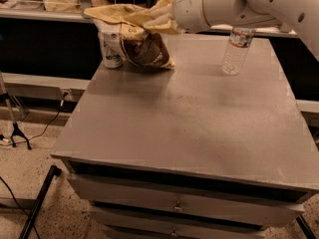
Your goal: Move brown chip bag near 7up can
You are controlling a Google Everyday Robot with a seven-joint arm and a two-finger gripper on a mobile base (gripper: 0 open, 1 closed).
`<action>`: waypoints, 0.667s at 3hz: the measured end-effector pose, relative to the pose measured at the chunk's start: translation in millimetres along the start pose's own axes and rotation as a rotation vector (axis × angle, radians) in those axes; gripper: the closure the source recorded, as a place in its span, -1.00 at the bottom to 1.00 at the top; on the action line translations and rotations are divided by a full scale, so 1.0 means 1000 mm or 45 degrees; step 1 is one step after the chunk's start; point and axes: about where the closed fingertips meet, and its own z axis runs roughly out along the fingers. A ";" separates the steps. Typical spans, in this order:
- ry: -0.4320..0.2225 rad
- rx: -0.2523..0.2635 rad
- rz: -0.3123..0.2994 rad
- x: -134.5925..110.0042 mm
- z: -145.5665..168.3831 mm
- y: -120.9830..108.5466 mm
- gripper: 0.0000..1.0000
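Gripper: we see the gripper [160,18] over the far left of the table [189,128], opening to release the bag's cream top edge.
Bag: the brown chip bag [147,51] is right by it, its lower end on the table.
Can: the 7up can [110,51] stands upright just beside the bag.
Bottle: the water bottle [235,51] stands upright, well apart.
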 end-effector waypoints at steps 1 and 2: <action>-0.006 -0.006 -0.002 -0.003 0.003 0.001 -1.00; -0.006 -0.006 -0.002 -0.003 0.003 0.001 -1.00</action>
